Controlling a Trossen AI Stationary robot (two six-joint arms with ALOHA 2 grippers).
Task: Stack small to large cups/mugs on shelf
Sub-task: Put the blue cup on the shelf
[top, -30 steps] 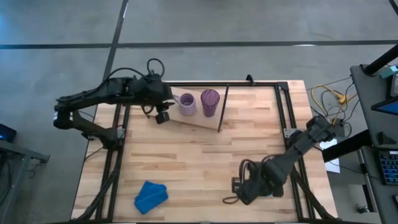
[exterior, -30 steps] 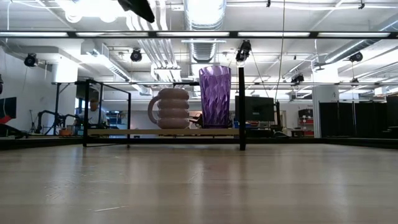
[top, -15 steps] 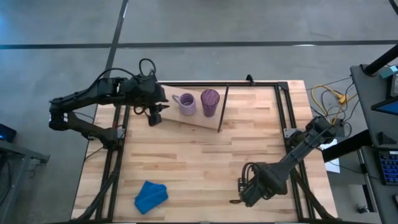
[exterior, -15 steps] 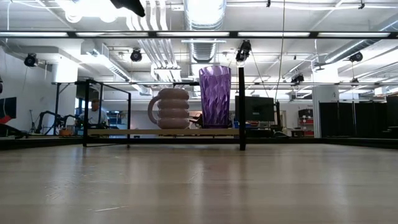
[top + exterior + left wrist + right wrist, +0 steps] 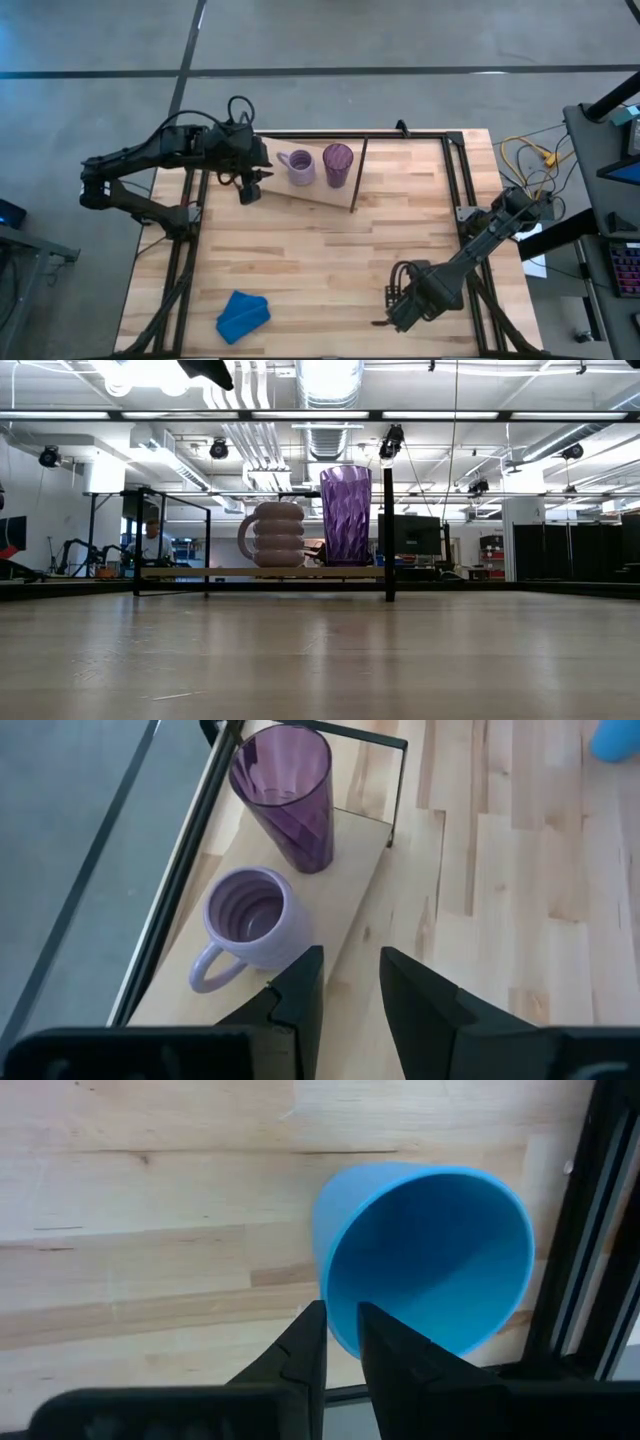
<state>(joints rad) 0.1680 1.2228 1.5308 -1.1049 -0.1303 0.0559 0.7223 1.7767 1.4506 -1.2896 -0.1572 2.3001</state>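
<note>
The lavender mug (image 5: pixel 300 167) and the purple tumbler (image 5: pixel 338 163) stand upright side by side on the shelf board (image 5: pixel 315 191) at the table's far side. Both also show in the low view, the mug (image 5: pixel 277 534) left of the tumbler (image 5: pixel 346 515). My left gripper (image 5: pixel 248 187) is open and empty just left of the mug's handle (image 5: pixel 207 970). My right gripper (image 5: pixel 391 308) is near the table's front right, not yet shut on the small blue cup (image 5: pixel 425 1255), which the gripper hides in the high view. My right gripper is slightly open about the blue cup's rim wall (image 5: pixel 334 1318), one finger inside the cup and one outside. The fingers come from above, pointing down. The cup's mouth faces the wrist camera; whether its base is on the table I cannot tell.
A crumpled blue cloth (image 5: pixel 243 315) lies near the front left. The shelf's black rod frame (image 5: pixel 357 175) rises right of the tumbler. Black table-frame rails (image 5: pixel 458 180) run along the right side, and one rail (image 5: pixel 585 1230) lies close beside the blue cup.
My left gripper has drawn back from the mug's handle toward the table's left edge. My right gripper has shifted slightly toward the right edge. The mug and tumbler have stayed in place.
</note>
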